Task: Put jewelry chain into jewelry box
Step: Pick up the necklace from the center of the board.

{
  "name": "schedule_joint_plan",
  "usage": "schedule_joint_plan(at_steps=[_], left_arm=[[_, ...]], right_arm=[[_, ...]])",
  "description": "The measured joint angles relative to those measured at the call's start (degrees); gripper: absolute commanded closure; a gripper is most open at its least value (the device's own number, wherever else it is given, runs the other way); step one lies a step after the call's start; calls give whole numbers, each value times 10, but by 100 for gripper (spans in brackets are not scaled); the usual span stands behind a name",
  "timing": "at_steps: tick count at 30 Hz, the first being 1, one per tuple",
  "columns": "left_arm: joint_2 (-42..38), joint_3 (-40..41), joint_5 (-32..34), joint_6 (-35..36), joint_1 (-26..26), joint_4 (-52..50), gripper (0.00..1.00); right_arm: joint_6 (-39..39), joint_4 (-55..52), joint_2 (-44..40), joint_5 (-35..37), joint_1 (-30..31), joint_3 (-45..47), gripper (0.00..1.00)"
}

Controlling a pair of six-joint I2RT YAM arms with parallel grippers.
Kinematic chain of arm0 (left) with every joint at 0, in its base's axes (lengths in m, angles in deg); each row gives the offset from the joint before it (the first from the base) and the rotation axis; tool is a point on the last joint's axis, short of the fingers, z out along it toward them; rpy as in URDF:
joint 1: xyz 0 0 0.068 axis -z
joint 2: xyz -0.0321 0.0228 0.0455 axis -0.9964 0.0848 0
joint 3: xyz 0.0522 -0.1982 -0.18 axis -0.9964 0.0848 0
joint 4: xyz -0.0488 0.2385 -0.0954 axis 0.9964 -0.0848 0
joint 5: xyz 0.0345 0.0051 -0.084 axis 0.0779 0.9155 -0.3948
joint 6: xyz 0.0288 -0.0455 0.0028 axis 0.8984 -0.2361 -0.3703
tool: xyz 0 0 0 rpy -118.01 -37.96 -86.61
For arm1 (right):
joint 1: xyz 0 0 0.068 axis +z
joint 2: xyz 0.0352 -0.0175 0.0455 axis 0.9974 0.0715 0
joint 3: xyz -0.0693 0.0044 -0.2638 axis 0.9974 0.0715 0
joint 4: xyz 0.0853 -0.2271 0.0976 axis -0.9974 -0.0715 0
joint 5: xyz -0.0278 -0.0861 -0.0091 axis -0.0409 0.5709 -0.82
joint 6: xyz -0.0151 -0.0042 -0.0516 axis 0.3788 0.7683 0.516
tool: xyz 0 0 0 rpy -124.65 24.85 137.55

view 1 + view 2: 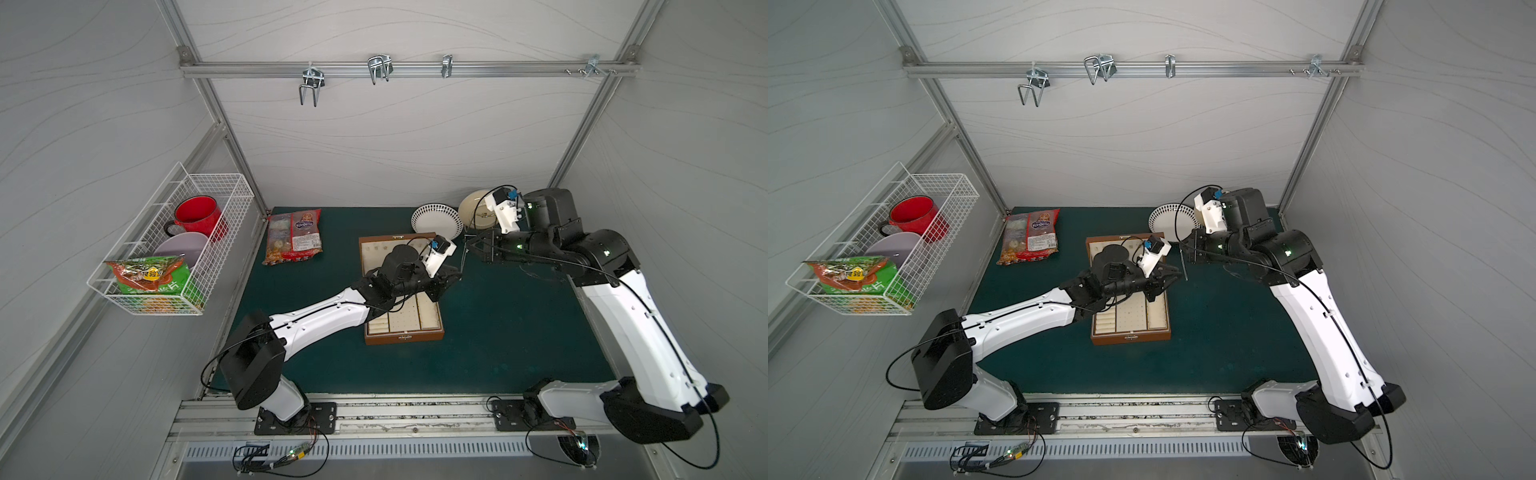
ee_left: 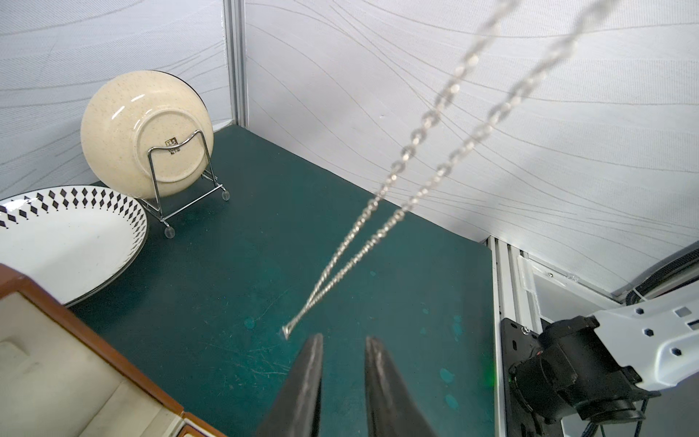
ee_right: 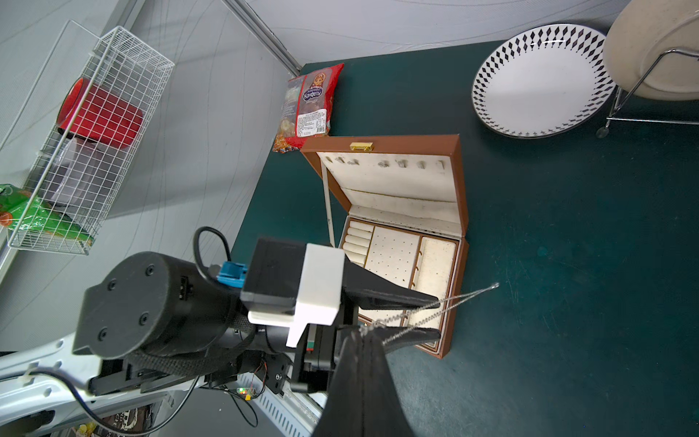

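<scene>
Silvery jewelry chain point(image 2: 308, 312) hangs from right jaws, beside left jaws.

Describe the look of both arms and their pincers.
Left arm and right arm match: white shell links, black joint housings, thin black cables running outside. Each wrist carries a white camera block with a blue plug. Left pincer and right pincer have slim, tapered black fingers.
</scene>
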Motion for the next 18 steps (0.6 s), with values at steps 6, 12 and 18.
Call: schedule_joint_plan(at_steps=[6,12,18], left_arm=[[2,0,-2,0,0,0,72],[2,0,-2,0,0,0,73],[2,0,-2,-2,0,0,98]], right_arm=[[0,0,0,0,0,0,100],[-4,1,0,0,0,0,100],[-8,3,0,0,0,0,100]])
